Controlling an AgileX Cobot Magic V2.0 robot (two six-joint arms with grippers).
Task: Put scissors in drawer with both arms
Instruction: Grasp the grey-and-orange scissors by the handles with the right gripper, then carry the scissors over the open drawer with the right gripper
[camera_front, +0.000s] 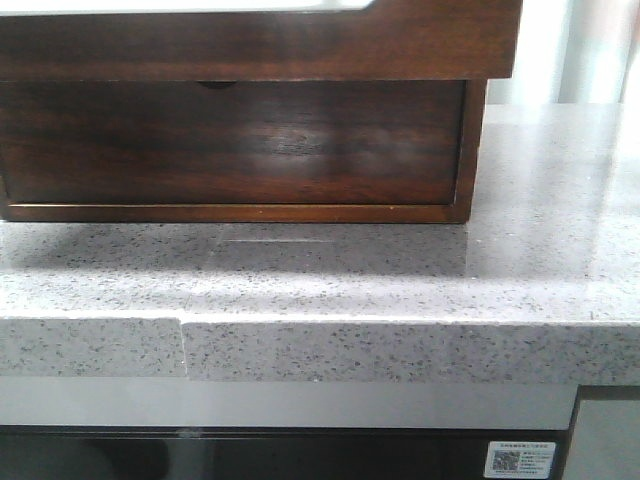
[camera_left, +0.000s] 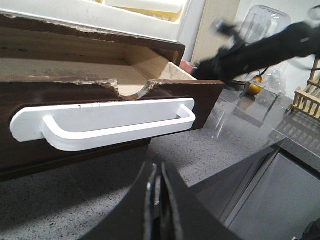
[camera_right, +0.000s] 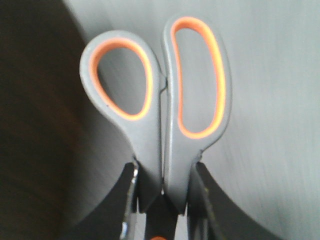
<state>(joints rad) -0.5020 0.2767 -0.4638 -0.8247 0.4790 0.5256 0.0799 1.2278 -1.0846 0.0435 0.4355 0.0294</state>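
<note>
The dark brown drawer (camera_front: 235, 145), with a half-round notch (camera_front: 217, 85) in its front panel, sits in a wooden box on the speckled grey counter. No gripper shows in the front view. In the left wrist view the drawer (camera_left: 75, 150) is pulled out, showing its pale inside and a white handle (camera_left: 110, 122). My left gripper (camera_left: 156, 172) is shut and empty, low in front of the handle, not touching it. My right gripper (camera_right: 162, 172) is shut on the scissors (camera_right: 150, 145), just below their grey, orange-lined loops. The right arm (camera_left: 260, 47) is a dark blur beyond the drawer's far corner.
The counter's front edge (camera_front: 320, 345) runs across the front view, with a cabinet and a QR sticker (camera_front: 520, 458) below. A white tray (camera_left: 125, 15) lies on the box. A glass jar (camera_left: 262, 22), an orange object (camera_left: 255, 87) and a wooden rack (camera_left: 307, 100) stand beyond.
</note>
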